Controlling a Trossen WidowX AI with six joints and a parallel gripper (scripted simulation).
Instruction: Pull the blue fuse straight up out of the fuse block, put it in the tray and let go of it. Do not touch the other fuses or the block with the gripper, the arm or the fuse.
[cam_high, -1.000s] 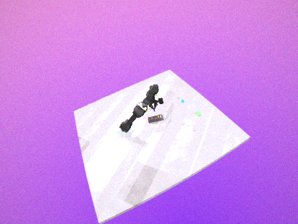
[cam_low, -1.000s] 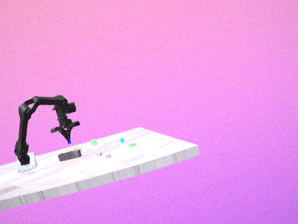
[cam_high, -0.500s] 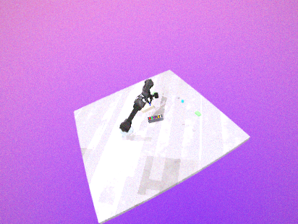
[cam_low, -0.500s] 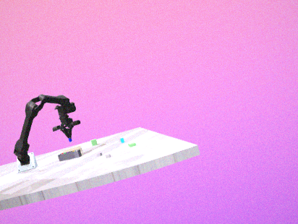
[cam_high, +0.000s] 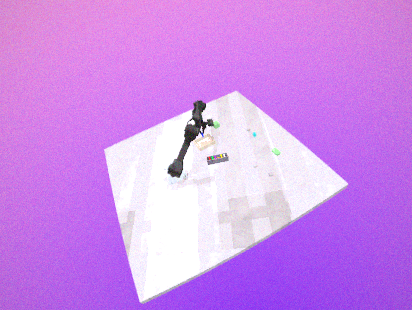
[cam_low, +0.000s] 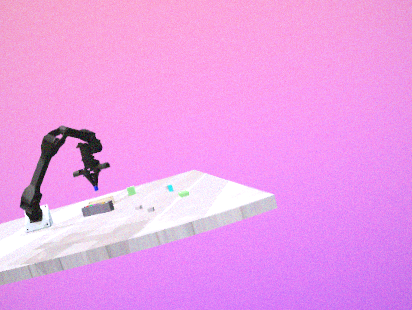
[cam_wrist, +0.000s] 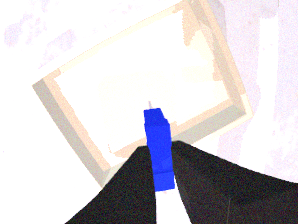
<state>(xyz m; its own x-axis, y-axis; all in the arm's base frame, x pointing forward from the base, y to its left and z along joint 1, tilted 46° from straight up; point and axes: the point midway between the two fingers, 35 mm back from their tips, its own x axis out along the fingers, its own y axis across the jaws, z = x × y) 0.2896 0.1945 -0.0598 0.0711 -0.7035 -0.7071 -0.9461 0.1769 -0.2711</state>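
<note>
other fuses (cam_high: 216, 157) too small to read singly, jaws cut off by wrist view's lower edge

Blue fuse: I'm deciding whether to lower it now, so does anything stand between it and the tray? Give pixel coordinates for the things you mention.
Nothing visible does: the gripper (cam_low: 95, 186) (cam_wrist: 160, 153) holds the blue fuse (cam_low: 96, 189) (cam_wrist: 159, 142) above the tray (cam_high: 198, 148) (cam_wrist: 75, 127).
</note>
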